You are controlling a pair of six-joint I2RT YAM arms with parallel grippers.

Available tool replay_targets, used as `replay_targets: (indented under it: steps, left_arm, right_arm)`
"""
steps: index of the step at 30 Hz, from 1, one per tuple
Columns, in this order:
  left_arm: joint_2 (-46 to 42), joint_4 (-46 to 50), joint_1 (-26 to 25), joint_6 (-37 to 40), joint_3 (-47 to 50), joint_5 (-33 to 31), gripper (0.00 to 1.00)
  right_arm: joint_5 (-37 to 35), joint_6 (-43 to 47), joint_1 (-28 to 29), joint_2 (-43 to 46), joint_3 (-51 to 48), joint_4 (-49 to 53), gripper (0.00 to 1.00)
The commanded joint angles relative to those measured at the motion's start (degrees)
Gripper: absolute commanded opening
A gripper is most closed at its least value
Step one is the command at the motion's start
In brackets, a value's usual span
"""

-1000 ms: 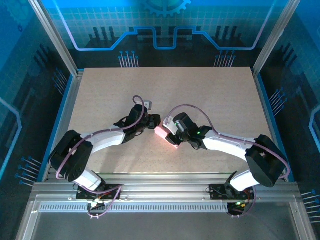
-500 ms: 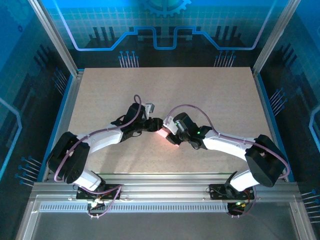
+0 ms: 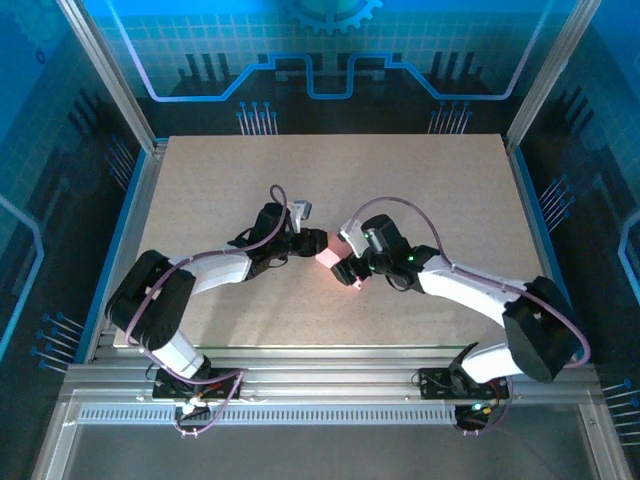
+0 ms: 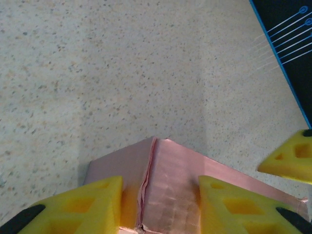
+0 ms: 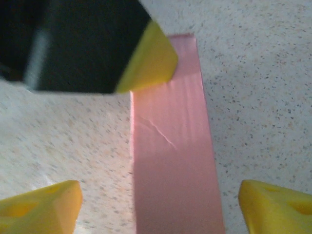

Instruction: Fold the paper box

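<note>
Pink creased paper box (image 5: 170,161) above speckled tabletop (image 4: 122,73): left gripper (image 4: 158,195) jaws pinch it; right gripper (image 5: 158,192) jaws wide open astride.

Bright, even overhead light, soft shadows on the desk (image 3: 400,180), a faint sheen on the paper box (image 4: 170,180), wrist views blurred close up.

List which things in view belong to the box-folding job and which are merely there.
Part of the job:
- paper box, pink, held above the table
- left hand, at one end of the box
- right hand, open, fingers either side of the box

Merely there:
- table
- blue backdrop panels
- metal rail at the near edge
</note>
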State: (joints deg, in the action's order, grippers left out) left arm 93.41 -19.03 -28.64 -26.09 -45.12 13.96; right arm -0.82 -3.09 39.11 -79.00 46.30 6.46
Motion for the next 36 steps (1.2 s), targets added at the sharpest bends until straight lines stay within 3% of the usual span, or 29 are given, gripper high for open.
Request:
replay_targets:
  steps: [1,6,9,13,18,28,32,34,36]
  left_arm:
    - [4.63,7.12,0.15,-0.92,3.31,-0.92,0.41]
    - [5.05,9.04,0.06,0.32,2.97,-1.76,0.41]
    - [5.61,9.49,-0.12,0.79,2.52,-1.46,0.41]
    - [6.43,10.24,-0.50,1.60,1.54,-1.61,0.41]
    - [6.87,10.24,-0.79,1.63,1.10,-1.58,0.41]
    - [6.48,11.20,-0.91,2.09,0.89,-1.96,0.41]
    - [7.06,11.14,-0.90,2.14,0.77,-1.84,0.40]
    - [7.18,10.94,-0.93,2.18,0.90,-1.75,0.38]
    - [7.15,10.94,-0.89,2.05,0.84,-1.57,0.37]
  right_arm:
    - [1.44,-10.26,-1.30,6.61,-0.05,1.00,0.90]
    - [4.81,-32.47,-10.11,15.74,-5.69,2.63,0.90]
    - [13.47,-42.29,-16.20,17.12,-8.52,4.19,0.86]
    - [23.48,-50.68,-19.09,15.85,-11.07,0.80,0.80]
    - [26.72,-51.86,-19.16,11.68,-10.67,0.71,0.73]
    - [26.22,-48.95,-20.56,5.18,-10.33,2.38,0.48]
    - [26.80,-48.72,-22.32,5.52,-11.41,2.57,0.28]
    - [27.28,-47.56,-22.56,5.73,-10.61,3.35,0.33]
    - [27.81,-44.17,-22.57,6.43,-8.68,4.67,0.57]
